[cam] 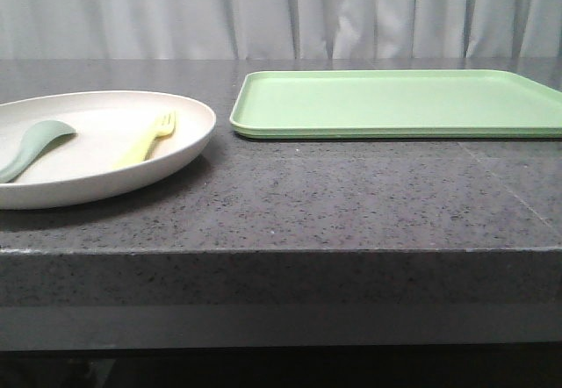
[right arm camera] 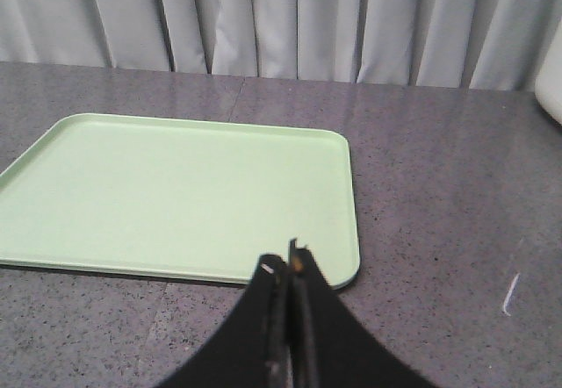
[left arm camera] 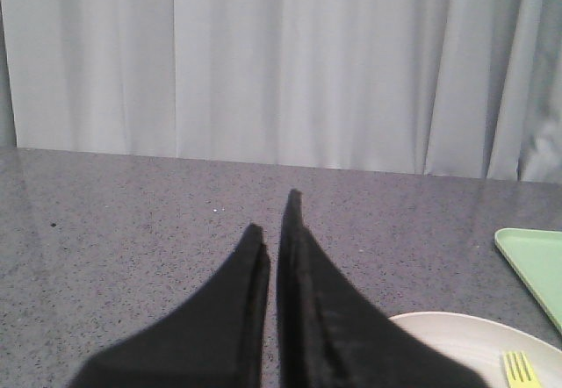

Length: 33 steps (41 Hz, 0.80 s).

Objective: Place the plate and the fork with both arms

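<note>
Plate (cam: 105,147) sits at the left on the tabletop (cam: 351,195), clear of the green tray (cam: 395,103). Fork (cam: 149,140) lies inside it, tines pointing away from the robot, long axis running near-to-far with a slight rightward lean. Grey-green spoon (cam: 35,147) lies beside it, apart. Nothing moved onto the tray yet, by my judgement; both pickups remain. Left gripper (left arm camera: 274,217) jaws closed, empty. Right gripper (right arm camera: 285,261) jaws pressed together, empty, short of the tray's near edge.
</note>
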Motion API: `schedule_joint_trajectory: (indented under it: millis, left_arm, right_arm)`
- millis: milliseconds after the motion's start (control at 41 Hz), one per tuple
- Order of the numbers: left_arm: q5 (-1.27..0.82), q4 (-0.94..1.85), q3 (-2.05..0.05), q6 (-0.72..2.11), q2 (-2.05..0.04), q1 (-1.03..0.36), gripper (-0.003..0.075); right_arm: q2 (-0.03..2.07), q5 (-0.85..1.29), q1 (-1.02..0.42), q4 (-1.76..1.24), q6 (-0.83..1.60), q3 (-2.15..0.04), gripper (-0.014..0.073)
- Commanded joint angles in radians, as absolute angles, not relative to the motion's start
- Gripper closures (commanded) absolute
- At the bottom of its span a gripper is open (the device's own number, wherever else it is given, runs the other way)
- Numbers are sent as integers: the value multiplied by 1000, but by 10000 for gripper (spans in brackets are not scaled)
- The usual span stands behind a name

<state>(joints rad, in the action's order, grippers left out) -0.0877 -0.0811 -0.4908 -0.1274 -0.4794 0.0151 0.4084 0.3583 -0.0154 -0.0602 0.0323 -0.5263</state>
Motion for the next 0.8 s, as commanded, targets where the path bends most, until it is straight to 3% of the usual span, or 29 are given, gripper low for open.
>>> schedule_joint_trajectory:
  millis: [0,122,195,292,512,780]
  left_arm:
    - [0,-84,-529,-128,-488,17,484]
    - [0,-82,-529,-128,-488,17,153]
    - [0,-82,-529,-128,-488,17,76]
    - [0,-82,-529,-128,-488,17,76]
    - [54,-41,-575,-136,-551,17,132]
    - [-270,-41,-837,-134,-811,7,154]
  right_arm:
    - [424,281,-15,-52,44,-564,476]
    - [424,278,-15,-52,44,-564,157]
    - [424,270,-15,-52,44,-564,20]
    - [424,268,-15,-52,44,-564,-45]
    - [424,265,-15,-52,44,-564,-41]
    - [424,265,-15,-52,44,-564,-41]
